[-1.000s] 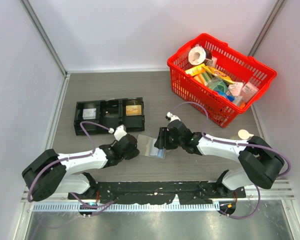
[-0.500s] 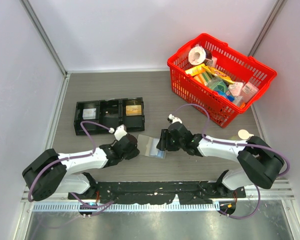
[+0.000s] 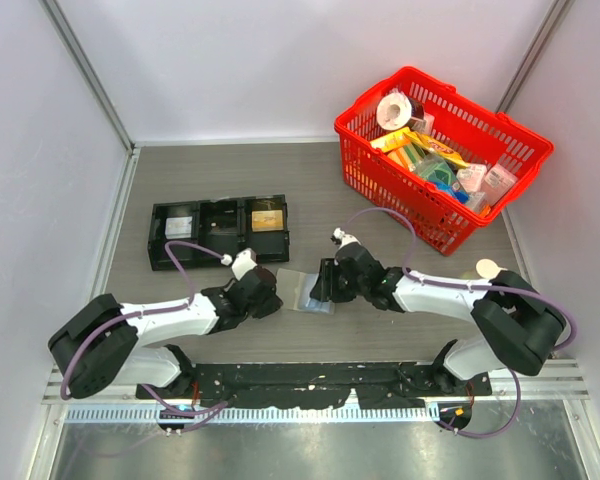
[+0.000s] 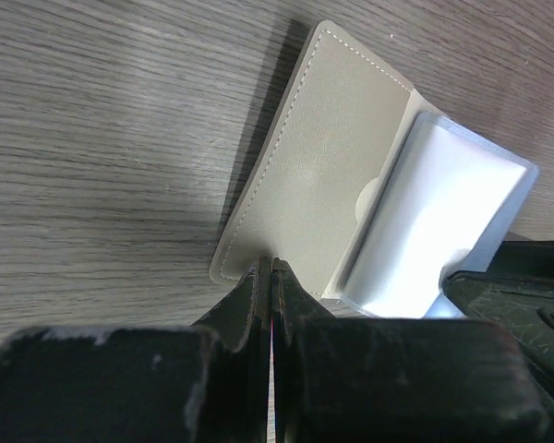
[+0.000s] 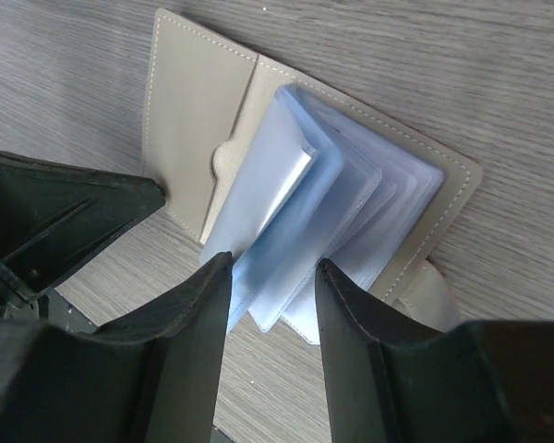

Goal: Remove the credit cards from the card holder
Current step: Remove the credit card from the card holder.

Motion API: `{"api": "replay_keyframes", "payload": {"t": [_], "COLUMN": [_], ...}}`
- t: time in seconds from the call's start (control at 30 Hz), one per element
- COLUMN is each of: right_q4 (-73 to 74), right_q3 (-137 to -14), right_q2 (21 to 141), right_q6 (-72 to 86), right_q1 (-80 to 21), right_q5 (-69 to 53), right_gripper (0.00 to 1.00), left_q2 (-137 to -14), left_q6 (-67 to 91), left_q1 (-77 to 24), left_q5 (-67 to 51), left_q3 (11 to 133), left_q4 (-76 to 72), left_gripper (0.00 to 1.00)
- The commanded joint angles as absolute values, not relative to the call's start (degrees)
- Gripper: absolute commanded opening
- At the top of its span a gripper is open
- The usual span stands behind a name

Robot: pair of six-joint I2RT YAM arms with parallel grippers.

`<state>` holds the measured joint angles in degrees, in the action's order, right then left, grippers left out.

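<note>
Now the right tool (image 5: 272, 277), half open, is closing round the holder's (image 5: 189, 111) pockets (image 5: 351, 194) while the left tool (image 4: 270, 268) stays shut on its flap (image 4: 305, 166), so pulling can start.

A: What colour is the wallet (image 5: 189, 120)?
B: Pale greyish beige, with lighter stitching along its edge. The sleeves (image 5: 286, 217) inside are clear, pale blue and white.
A: And the table (image 4: 92, 138)?
B: Grey, streaked wood grain.
A: Anything brighter?
B: A red basket (image 3: 390, 185). The tray (image 3: 283, 232) is black; the arms (image 3: 170, 318) are white and black, with purple cables (image 3: 378, 209).
</note>
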<state>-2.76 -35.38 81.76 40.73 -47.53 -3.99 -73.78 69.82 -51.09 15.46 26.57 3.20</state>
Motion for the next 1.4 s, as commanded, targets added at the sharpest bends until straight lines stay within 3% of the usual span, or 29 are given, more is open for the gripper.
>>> {"api": "replay_keyframes", "payload": {"t": [0.0,0.43,0.63,0.73,0.87,1.03,1.37], "right_q4": [-6.15,-4.93,-6.14,-7.56,-5.02,-3.61,-3.16], "right_q3": [-39.72,-44.65,-44.12,-45.52,-49.56,-50.1,-47.99], "right_q2": [82.44,84.81,85.6,87.36,91.14,92.64,89.64], "right_q6": [39.2,36.21,34.37,33.67,31.12,30.06,29.35], "right_q1": [-47.9,-47.9,-47.81,-48.51,-50.53,-50.98,-49.57], "right_q5": [-8.25,-11.52,-15.35,-19.33,-22.58,-20.74,-18.01], "right_gripper": [0.45,0.44,0.42,0.48,0.55,0.56,0.55], "left_q2": [-75.24,-70.5,-62.06,-57.76,-52.13,-46.76,-55.18], "left_q6": [68.82,70.84,71.1,71.37,71.46,70.75,64.34], "left_q1": [-51.68,-54.05,-53.96,-54.05,-53.88,-53.96,-53.88], "left_q5": [12.31,13.18,17.05,18.8,21.26,23.2,19.6], "left_q3": [26.89,26.55,25.75,25.66,26.1,27.24,34.71], "left_q4": [3.96,5.09,11.41,14.4,18.89,22.85,18.11], "left_gripper": [0.01,0.02,0.17,0.24,0.28,0.3,0.31]}}
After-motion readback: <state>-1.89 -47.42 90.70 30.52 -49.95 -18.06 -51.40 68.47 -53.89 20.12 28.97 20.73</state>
